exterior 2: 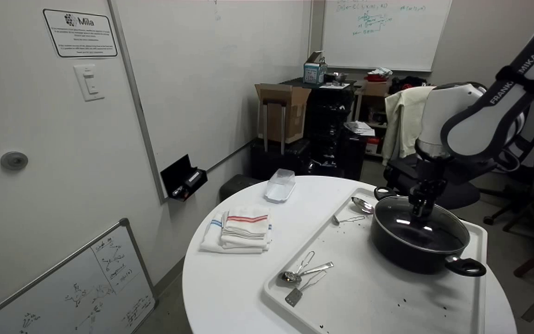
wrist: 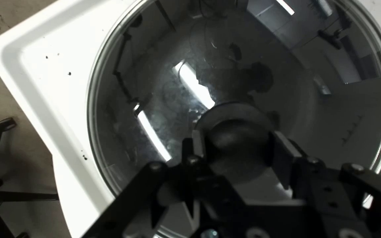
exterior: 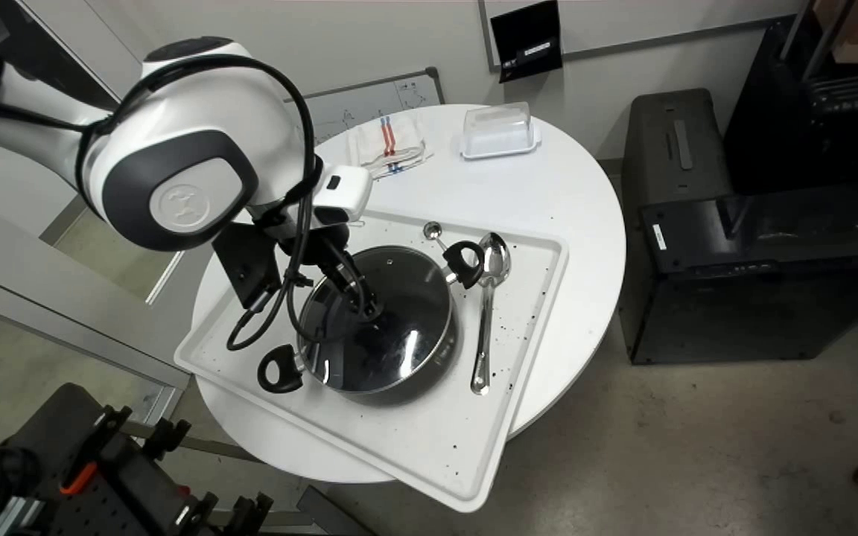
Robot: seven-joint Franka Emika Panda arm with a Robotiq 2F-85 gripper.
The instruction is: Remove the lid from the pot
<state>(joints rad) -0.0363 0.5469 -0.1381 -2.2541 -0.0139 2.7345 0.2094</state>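
Fingers (wrist: 284, 162) astride knob (wrist: 238, 145), inside lid rim (wrist: 92, 109)

Round white table (exterior: 594, 223), mid-frame in an exterior view, carries: white rectangular rimmed tray (exterior: 429, 450), corner overhanging; folded white red-and-blue-striped cloths (exterior: 388, 141), upper centre; clear-topped white plastic box (exterior: 500, 132), right of cloths.

In an exterior view, the round white bench (exterior: 589, 216) is seen steeply from above; in an exterior view, it is seen obliquely from lower, whiteboards (exterior 2: 220, 83) faced beyond. The tray (exterior 2: 341, 278) and black pot (exterior 2: 406, 257) are shared by both. By the wrist view, the glass lid (wrist: 243, 86) is faced from close above, past the gripper (wrist: 238, 148).
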